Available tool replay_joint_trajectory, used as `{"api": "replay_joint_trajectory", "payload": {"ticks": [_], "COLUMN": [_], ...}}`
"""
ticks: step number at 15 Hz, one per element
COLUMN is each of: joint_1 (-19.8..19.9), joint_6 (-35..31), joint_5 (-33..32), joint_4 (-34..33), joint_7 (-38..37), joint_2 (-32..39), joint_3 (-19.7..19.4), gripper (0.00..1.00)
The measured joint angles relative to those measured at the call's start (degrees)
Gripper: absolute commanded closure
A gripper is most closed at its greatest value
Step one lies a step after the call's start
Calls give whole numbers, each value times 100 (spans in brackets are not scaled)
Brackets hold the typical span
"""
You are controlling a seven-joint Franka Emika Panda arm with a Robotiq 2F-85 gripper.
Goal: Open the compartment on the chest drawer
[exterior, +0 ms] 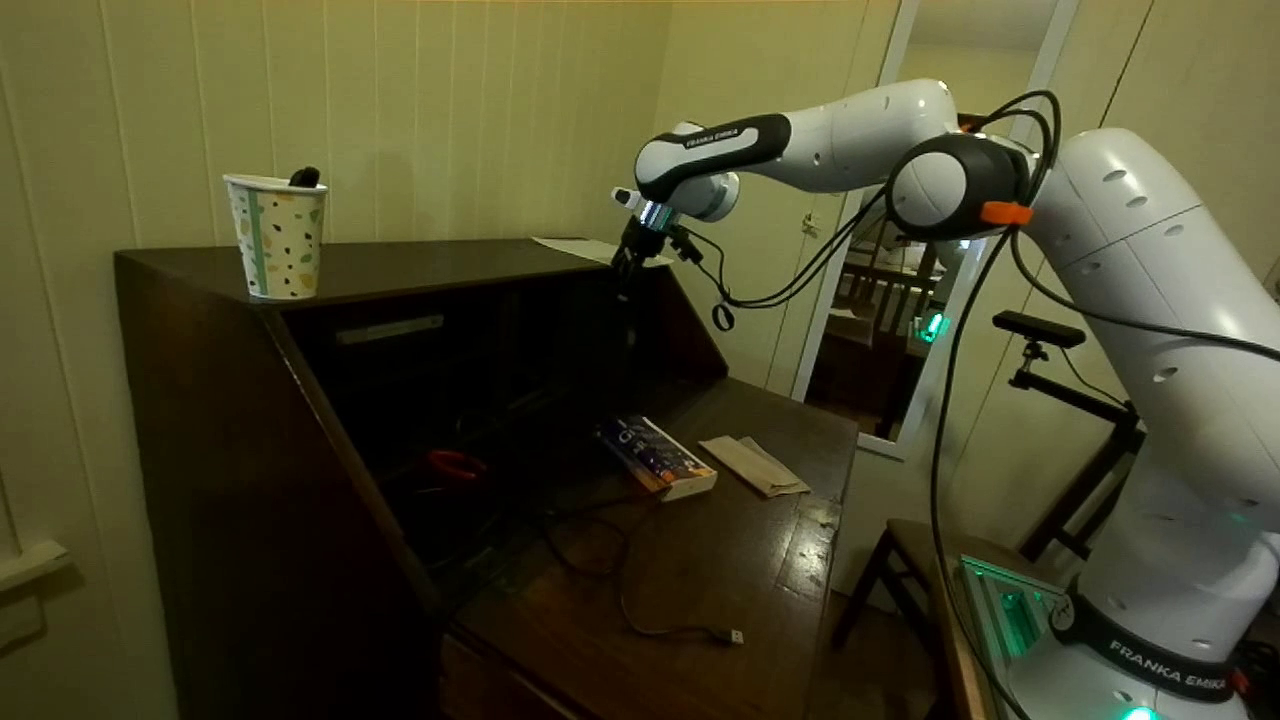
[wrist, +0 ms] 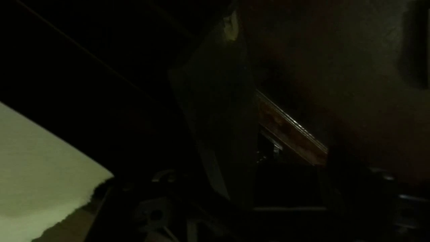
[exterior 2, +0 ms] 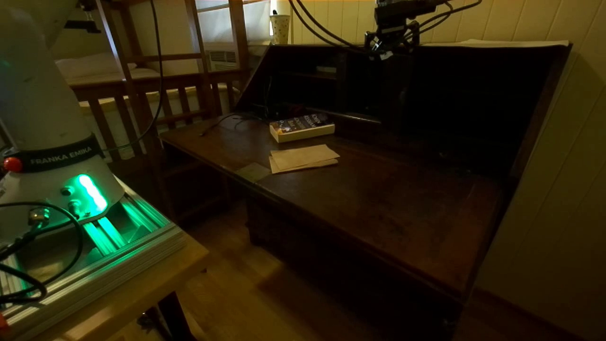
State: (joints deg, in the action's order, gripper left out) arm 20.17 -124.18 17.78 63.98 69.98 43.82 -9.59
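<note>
The chest drawer (exterior: 200,450) is a dark brown bureau with its desk leaf (exterior 2: 402,203) lowered. Its inside is very dark in both exterior views. My gripper (exterior: 625,270) is at the bureau's upper front edge, pointing down; it also shows there in an exterior view (exterior 2: 390,46). In the wrist view my gripper (wrist: 273,164) looks open, with a reddish-brown ledge (wrist: 289,129) seen through the gap. A dark upright panel (wrist: 221,111) with a small pale fitting (wrist: 231,27) lies close to the left finger. I cannot tell whether they touch.
A thick book (exterior: 655,455), folded brown paper (exterior: 755,465) and a cable (exterior: 650,630) lie on the leaf. Red handles (exterior: 457,465) show inside. A spotted cup (exterior: 285,240) and a pale sheet (exterior: 590,250) are on top. A chair (exterior: 940,550) stands near the robot base.
</note>
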Motion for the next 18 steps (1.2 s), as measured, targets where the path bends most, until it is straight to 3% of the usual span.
{"api": "replay_joint_trajectory", "payload": {"ticks": [11,13,18], "joint_1": [-164,-169,-273], "joint_6": [1483,1287,-272], "joint_5": [-3,-3,-244], "joint_4": [1001,1199,1799], "joint_7": [735,726,190], "joint_2": [-1227,-1394,-1732], "joint_3": [46,36,-332], "gripper": [0,0,0]}}
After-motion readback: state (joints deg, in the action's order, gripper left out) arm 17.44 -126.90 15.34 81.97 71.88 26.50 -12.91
